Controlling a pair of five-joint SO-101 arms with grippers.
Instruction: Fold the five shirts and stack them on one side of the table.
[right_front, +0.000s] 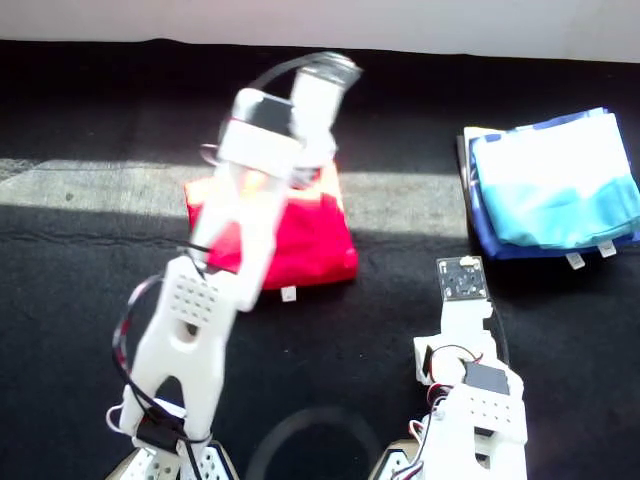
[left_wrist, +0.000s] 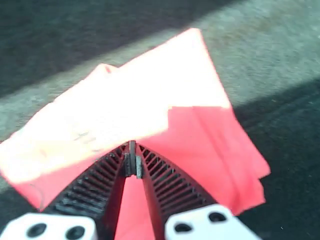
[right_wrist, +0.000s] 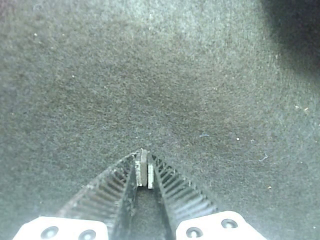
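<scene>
A folded red shirt (right_front: 300, 245) lies on the black cloth-covered table (right_front: 90, 280), left of centre, half in sunlight. My left arm (right_front: 265, 140) stretches over its far edge. In the left wrist view my left gripper (left_wrist: 133, 165) is shut just above the red shirt (left_wrist: 165, 120), with nothing seen between its fingertips. At the back right sits a stack of folded shirts (right_front: 555, 185), white and light blue on top of dark blue. My right arm (right_front: 470, 385) is drawn back at the near edge, and my right gripper (right_wrist: 144, 170) is shut over bare black cloth (right_wrist: 160, 75).
A sunlit band (right_front: 90, 185) crosses the table's back half. Bare cloth lies between the red shirt and the stack. A faint grey ring shows between the two arm bases.
</scene>
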